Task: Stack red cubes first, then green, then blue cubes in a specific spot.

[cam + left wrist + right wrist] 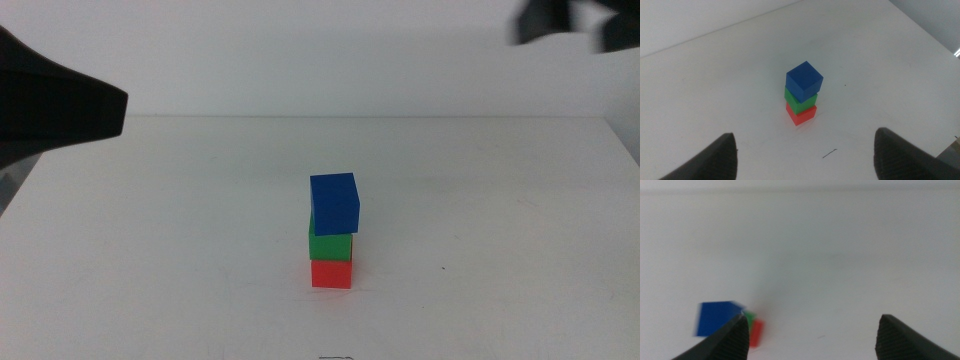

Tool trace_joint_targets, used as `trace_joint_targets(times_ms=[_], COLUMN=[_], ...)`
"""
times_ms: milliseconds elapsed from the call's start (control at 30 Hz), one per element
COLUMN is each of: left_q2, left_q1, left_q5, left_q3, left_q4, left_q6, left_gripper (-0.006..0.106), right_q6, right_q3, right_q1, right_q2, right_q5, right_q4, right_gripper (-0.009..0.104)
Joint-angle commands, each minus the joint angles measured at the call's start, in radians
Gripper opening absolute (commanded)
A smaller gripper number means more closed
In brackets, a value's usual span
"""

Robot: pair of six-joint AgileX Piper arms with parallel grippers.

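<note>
Three cubes stand in one stack on the white table near the middle. The red cube is at the bottom, the green cube sits on it, and the larger blue cube is on top, turned slightly. No gripper touches the stack. My left gripper hangs high at the far left. In its wrist view it is open and empty, with the red, green and blue cubes ahead. My right gripper is blurred at the top right. It is open too, with the blue cube off to one side.
The white table carries nothing but the stack. Its far edge meets a pale wall. A short dark mark lies on the surface close to the stack.
</note>
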Motion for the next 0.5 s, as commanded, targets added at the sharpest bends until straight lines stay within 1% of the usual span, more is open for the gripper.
trace_joint_targets(times_ms=[0, 233, 267, 367, 467], left_q2=[-0.004, -0.004, -0.004, -0.004, -0.004], left_q1=[-0.002, -0.002, -0.002, -0.002, -0.002], left_q5=[-0.061, -0.061, -0.061, -0.061, -0.061], left_q3=[-0.022, -0.022, -0.022, -0.022, -0.022], left_q4=[-0.024, -0.024, -0.024, -0.024, -0.024], left_q6=[0.000, 0.000, 0.000, 0.000, 0.000], left_gripper=[0.094, 0.094, 0.094, 0.094, 0.094], right_q6=[-0.077, -0.200, -0.209, -0.270, -0.343], right_q3=[0.073, 0.369, 0.403, 0.477, 0.511], right_q1=[-0.077, -0.306, -0.335, -0.396, -0.427], right_q2=[-0.146, -0.443, -0.471, -0.519, -0.535], right_q5=[-0.123, -0.342, -0.368, -0.438, -0.474], right_q4=[-0.005, 0.026, 0.042, 0.116, 0.171], right_gripper=[0.065, 0.065, 0.065, 0.065, 0.065])
